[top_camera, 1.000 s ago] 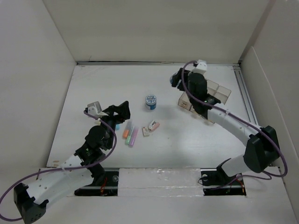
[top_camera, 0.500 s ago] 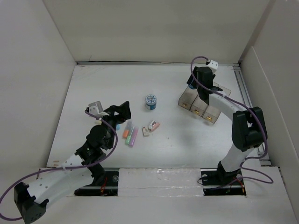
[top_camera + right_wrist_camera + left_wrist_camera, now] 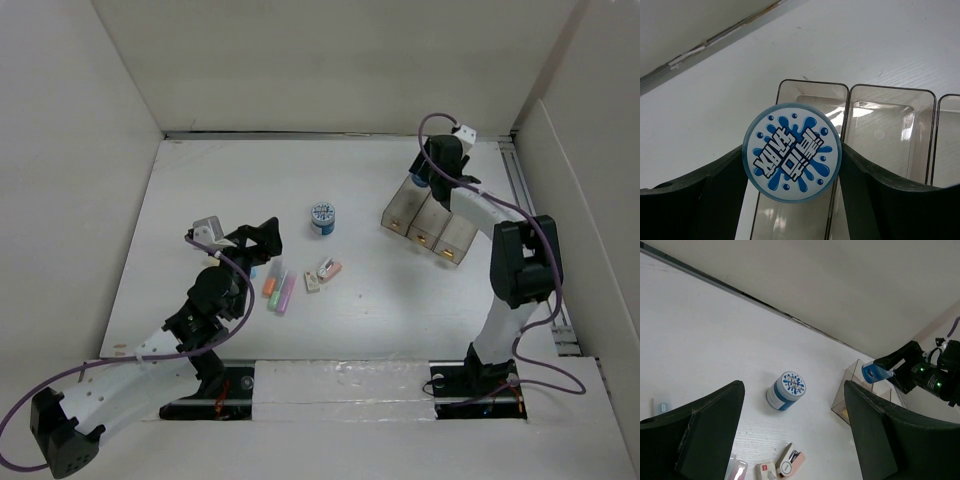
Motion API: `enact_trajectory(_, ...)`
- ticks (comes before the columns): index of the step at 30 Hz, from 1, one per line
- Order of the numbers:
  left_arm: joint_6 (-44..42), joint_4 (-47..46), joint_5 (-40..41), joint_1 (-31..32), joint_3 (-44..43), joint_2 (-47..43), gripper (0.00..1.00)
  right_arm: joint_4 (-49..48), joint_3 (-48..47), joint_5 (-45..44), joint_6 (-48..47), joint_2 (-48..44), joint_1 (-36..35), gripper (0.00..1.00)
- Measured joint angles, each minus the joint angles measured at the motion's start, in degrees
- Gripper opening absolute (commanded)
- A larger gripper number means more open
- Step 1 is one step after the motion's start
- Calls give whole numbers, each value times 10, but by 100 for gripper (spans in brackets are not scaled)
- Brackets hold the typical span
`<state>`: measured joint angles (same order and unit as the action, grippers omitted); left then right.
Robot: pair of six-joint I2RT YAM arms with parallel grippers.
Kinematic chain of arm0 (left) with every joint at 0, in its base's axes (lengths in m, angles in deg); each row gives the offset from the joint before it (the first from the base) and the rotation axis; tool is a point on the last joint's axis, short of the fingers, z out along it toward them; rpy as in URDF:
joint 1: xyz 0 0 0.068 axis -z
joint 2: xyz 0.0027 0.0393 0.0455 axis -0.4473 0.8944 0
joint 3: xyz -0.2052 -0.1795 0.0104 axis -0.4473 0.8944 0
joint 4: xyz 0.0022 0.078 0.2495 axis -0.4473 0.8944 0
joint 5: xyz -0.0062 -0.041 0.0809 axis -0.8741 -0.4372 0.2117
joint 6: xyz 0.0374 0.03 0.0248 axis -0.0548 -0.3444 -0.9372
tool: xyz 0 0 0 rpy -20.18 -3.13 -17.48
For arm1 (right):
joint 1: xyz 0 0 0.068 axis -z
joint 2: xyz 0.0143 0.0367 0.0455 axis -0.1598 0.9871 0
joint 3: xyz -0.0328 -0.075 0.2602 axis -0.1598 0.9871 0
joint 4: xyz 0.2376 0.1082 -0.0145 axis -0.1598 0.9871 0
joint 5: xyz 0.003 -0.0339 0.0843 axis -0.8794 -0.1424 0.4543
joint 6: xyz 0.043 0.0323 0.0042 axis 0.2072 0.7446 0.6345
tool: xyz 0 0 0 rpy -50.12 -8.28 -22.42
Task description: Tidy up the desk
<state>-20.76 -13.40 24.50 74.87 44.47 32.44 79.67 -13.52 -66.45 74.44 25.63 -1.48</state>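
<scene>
Your right gripper (image 3: 791,165) is squeezing a probably light, slick blue tub (image 3: 791,150) by its sides over the tray (image 3: 847,100), upper right of the stiff white desk (image 3: 220,190) filling the frame, while your left gripper (image 3: 793,390) is gaping empty.

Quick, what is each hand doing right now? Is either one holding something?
Left hand: open, holding nothing.
Right hand: closed on a small blue-lidded jar.
</scene>
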Motion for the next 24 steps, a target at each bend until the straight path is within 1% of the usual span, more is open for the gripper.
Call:
enact_trajectory(2, 0, 0, 0, 0, 0, 1, 77, -20, 31, -5, 6, -19, 0, 48)
enact_trajectory(5, 0, 1, -1, 0, 0, 1, 77, -23, 74, -21, 10, -62, 4, 48)
enact_trajectory(11, 0, 0, -4, 0, 0, 1, 77, -43, 89, -43, 34, -92, 41, 48)
enact_trajectory(16, 0, 0, -4, 0, 0, 1, 77, -37, 102, -54, 52, -92, 59, 49)
enact_trajectory(24, 0, 0, -6, 0, 0, 2, 77, -9, 101, -39, 73, -72, 67, 54)
